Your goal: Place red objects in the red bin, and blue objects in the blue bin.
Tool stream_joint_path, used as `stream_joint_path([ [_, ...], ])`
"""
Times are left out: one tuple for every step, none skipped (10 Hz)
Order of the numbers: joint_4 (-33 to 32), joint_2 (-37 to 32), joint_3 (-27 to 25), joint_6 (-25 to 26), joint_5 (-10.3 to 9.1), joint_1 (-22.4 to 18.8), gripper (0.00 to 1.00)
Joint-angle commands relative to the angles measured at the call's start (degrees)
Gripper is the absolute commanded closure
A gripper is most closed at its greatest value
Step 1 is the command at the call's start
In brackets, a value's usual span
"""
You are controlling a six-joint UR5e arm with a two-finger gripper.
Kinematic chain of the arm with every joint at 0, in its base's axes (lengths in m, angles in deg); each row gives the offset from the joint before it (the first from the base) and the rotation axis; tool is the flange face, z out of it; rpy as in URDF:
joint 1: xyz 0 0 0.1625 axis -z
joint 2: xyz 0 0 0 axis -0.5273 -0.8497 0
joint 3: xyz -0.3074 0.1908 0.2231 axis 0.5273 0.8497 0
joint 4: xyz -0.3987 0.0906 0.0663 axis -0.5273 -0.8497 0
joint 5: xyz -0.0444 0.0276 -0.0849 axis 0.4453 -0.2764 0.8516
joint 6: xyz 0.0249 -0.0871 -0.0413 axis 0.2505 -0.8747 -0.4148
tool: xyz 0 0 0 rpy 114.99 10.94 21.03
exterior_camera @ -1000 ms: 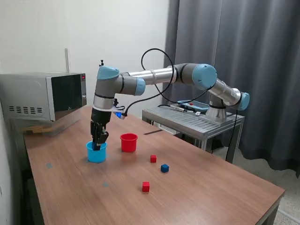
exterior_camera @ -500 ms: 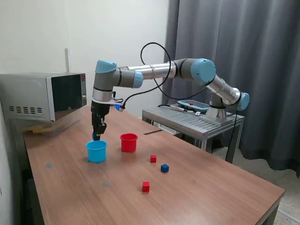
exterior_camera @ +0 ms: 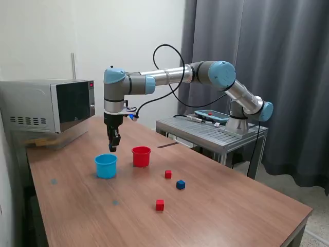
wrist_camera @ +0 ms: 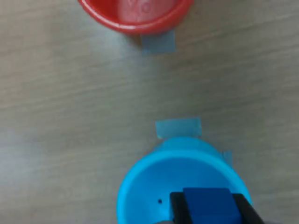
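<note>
A blue cube (wrist_camera: 207,205) shows between the jaws, over the light-blue cup (wrist_camera: 140,186); they clamp it. Drifting toward the red cup (exterior_camera: 141,156) risks mis-sorting it.

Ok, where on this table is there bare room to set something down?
Bare wood: between the blue cup and the table's near edge, and toward the exterior view's right past the blue cube. Crowded: around the red cup, red cubes and end effector.
</note>
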Motion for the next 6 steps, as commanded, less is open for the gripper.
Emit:
stream_joint_path([
  [0.11, -0.08, -1.46, 0.36, -0.64, 0.17, 1.00],
  [-1.20, -0.08, -1.55, 0.27, -1.43, 0.08, 1.00],
  [-2.00, -0.08, -1.55, 0.27, -1.96, 0.08, 1.00],
  [-2.27, 0.19, -1.73, 0.18, -2.05, 0.08, 1.00],
  [-3.31, 0.45, -1.73, 0.09, -2.23, 0.17, 1.00],
  [-3.76, 0.63, -1.64, 0.09, -2.31, 0.60, 1.00],
])
